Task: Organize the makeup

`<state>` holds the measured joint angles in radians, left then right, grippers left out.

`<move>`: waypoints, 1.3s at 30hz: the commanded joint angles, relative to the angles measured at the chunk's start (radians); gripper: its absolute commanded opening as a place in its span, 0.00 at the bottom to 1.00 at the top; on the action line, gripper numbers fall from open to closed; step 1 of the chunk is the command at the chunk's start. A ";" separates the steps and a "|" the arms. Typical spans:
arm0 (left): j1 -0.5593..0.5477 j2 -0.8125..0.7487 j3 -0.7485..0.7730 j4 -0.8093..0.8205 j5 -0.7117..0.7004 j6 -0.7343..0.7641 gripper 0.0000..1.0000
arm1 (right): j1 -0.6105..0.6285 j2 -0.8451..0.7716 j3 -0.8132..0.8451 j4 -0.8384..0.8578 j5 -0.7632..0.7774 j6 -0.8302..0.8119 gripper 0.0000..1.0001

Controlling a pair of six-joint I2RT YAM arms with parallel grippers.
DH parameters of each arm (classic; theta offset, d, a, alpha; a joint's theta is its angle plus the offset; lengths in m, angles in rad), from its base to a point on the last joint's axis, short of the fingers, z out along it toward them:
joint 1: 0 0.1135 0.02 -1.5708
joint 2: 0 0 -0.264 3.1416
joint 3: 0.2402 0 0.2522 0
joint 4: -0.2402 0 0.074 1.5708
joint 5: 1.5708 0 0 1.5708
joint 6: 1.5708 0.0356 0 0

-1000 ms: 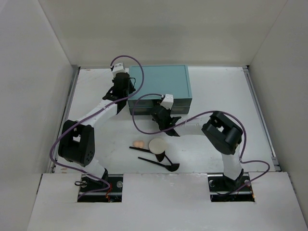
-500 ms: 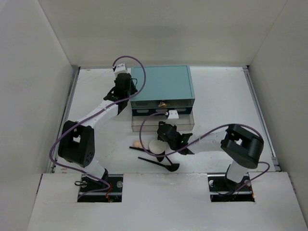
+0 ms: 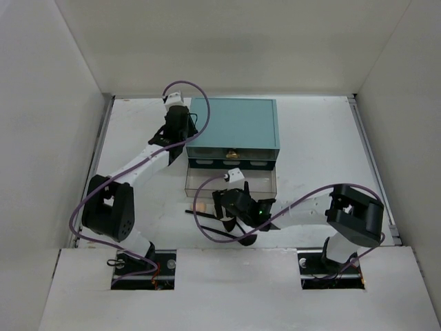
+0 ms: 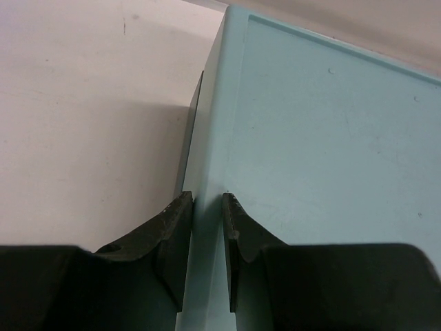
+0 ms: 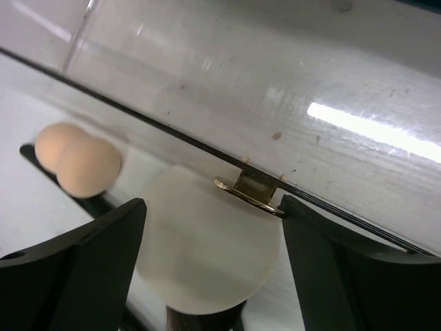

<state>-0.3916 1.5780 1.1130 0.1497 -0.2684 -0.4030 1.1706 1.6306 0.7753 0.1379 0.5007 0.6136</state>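
Observation:
The teal drawer box point(image 3: 238, 124) stands at the back, and its clear lower drawer point(image 3: 255, 181) is pulled out toward me. My left gripper point(image 3: 185, 134) is shut on the box's top left edge point(image 4: 207, 138). My right gripper point(image 3: 222, 207) is open in front of the drawer. In the right wrist view the drawer's gold knob point(image 5: 251, 193) lies between its fingers, close to the right one, above the round cream puff point(image 5: 200, 255). The peach sponge point(image 3: 200, 205) lies to the left, also in the right wrist view point(image 5: 76, 162). Black brushes point(image 3: 231, 238) lie near the front.
White walls enclose the table on three sides. A black brush handle point(image 5: 200, 321) pokes out under the puff. The right arm's purple cable point(image 3: 207, 227) loops low over the brushes. No other makeup shows.
My right gripper moved toward the front and the clear drawer slid out with it. The teal box shifted slightly right. The left gripper stayed on the box's edge.

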 commanded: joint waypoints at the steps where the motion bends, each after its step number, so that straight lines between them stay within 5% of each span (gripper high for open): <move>1: -0.033 -0.058 -0.012 -0.147 0.069 -0.010 0.16 | 0.054 -0.028 0.056 -0.012 -0.096 -0.037 0.87; 6: -0.013 -0.125 0.051 -0.202 0.069 0.006 0.44 | 0.070 -0.009 0.041 -0.053 -0.091 -0.026 0.89; 11: 0.009 -0.209 0.084 -0.243 0.063 0.023 0.61 | 0.090 0.006 0.041 -0.118 -0.053 -0.012 0.90; 22: 0.017 -0.381 -0.018 -0.300 -0.071 0.020 0.63 | 0.165 0.043 0.056 -0.214 -0.036 0.048 0.85; 25: 0.012 -0.435 -0.039 -0.315 -0.098 0.020 0.64 | 0.175 0.080 0.087 -0.262 -0.030 0.052 0.65; 29: 0.012 -0.512 -0.077 -0.343 -0.138 0.013 0.63 | 0.192 0.084 0.116 -0.294 0.036 0.055 0.24; 39: 0.000 -0.671 -0.171 -0.406 -0.203 -0.022 0.62 | 0.244 -0.185 0.239 -0.415 0.032 -0.009 0.02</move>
<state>-0.3847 0.9550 0.9676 -0.2352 -0.4343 -0.4019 1.3899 1.5700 0.9360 -0.2478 0.5430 0.6296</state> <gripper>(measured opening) 0.624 0.231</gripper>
